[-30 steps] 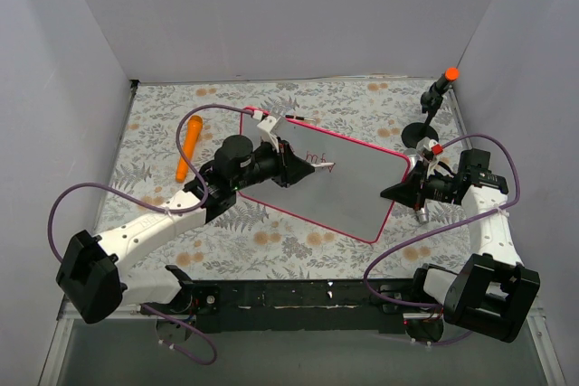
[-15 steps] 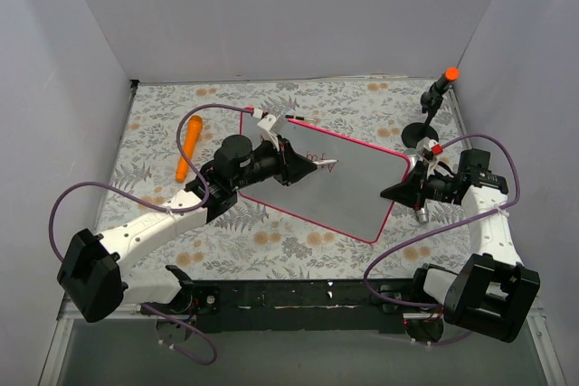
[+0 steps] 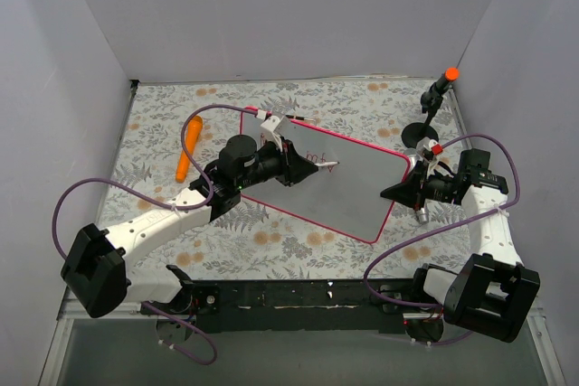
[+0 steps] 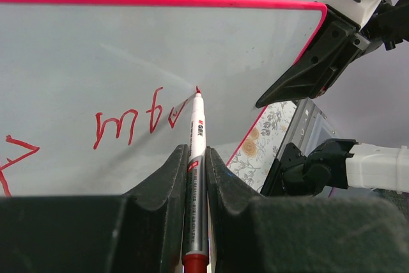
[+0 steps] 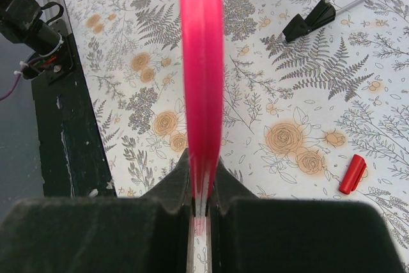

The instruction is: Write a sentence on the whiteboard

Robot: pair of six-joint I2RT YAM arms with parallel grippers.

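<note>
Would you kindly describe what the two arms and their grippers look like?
The left arm and right arm both have white links between black joint housings, including one bulky black block each. A thin purple cable runs along each arm in loose loops. The left gripper and right gripper are matte black, with tapered, wedge-shaped fingers.
</note>
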